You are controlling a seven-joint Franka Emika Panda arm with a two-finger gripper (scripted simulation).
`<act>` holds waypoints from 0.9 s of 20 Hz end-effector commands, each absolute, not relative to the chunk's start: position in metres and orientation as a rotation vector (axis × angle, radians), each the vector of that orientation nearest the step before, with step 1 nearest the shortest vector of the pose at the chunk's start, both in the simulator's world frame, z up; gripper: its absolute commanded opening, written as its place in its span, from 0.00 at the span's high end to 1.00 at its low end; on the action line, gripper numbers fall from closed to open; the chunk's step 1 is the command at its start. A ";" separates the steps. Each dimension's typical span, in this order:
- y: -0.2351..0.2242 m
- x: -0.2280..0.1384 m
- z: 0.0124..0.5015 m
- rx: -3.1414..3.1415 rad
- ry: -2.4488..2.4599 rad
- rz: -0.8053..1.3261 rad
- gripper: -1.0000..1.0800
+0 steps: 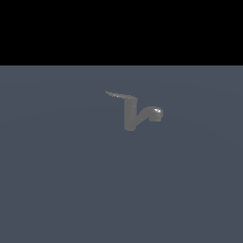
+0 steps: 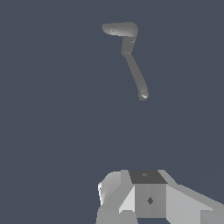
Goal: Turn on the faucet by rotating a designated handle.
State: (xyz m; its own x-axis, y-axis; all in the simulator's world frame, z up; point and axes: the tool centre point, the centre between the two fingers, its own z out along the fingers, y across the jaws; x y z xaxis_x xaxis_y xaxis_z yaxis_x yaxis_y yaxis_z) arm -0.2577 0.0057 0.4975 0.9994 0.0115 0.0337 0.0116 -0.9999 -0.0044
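Observation:
The faucet point(image 1: 130, 115) is a small dull grey metal fitting standing upright on the blue-grey floor. Its short spout point(image 1: 153, 114) curves toward the exterior view's right and ends in a rounded shiny tip. The handle point(image 1: 118, 96) is a thin flat lever projecting from the body's top toward the exterior view's left. In the wrist view the faucet point(image 2: 127, 45) is seen from above, with the handle point(image 2: 120, 29) and the long spout point(image 2: 139, 81). Blocky white and grey parts of the gripper point(image 2: 148, 199) show at that frame's edge, well apart from the faucet. Its fingers are not distinguishable. The arm is out of the exterior view.
A flat blue-grey surface point(image 1: 61, 180) lies all around the faucet. A black band fills the top of the exterior view.

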 end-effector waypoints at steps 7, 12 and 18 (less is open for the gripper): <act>0.010 -0.254 0.493 -3.136 0.011 -0.052 1.00; 0.020 -0.245 0.483 -3.135 0.080 -0.050 1.00; 0.038 -0.225 0.463 -3.128 0.217 -0.047 1.00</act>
State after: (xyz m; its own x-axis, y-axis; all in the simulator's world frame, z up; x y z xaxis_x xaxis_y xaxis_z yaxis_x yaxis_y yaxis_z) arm -0.2308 0.0330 0.4690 0.9930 -0.1137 0.0306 -0.1135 -0.9935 -0.0073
